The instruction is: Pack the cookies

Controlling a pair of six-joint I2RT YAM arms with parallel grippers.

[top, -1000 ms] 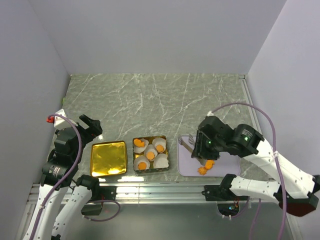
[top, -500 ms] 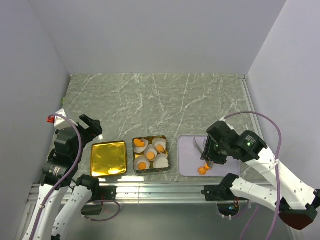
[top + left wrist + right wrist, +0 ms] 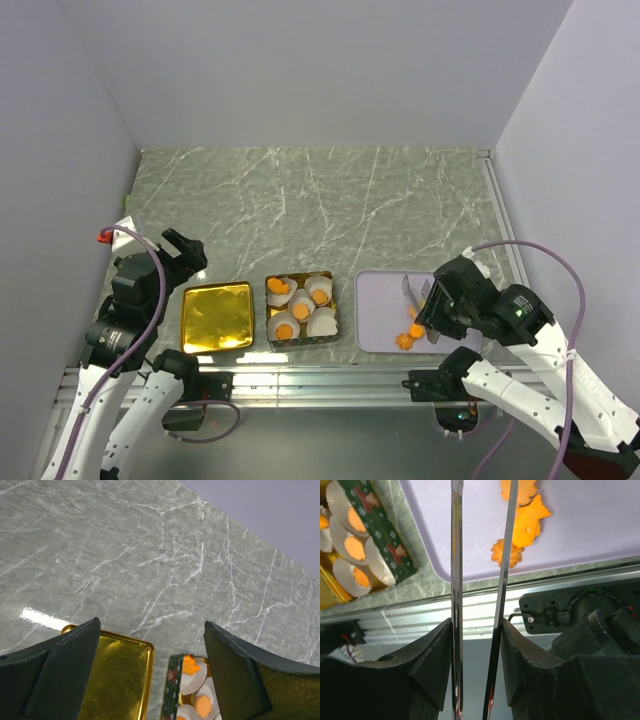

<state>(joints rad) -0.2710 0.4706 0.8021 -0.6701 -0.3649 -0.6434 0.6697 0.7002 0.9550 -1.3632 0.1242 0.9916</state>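
Observation:
Three orange cookies lie at the near middle part of a lilac tray; the right wrist view shows them, one flower-shaped. My right gripper is shut on metal tongs, whose two blades stand apart just above the tray beside the cookies, holding nothing. A green patterned tin holds several white paper cups with orange cookies in them. My left gripper is open and empty above the table, behind and to the left of the tin.
A gold lid lies flat left of the tin, also in the left wrist view. The metal rail of the table's near edge runs just below the tray. Grey walls enclose the table on three sides.
My right arm has swung right and toward the near edge with the tongs, from over the tray's left part to its middle. The left arm has hardly moved.

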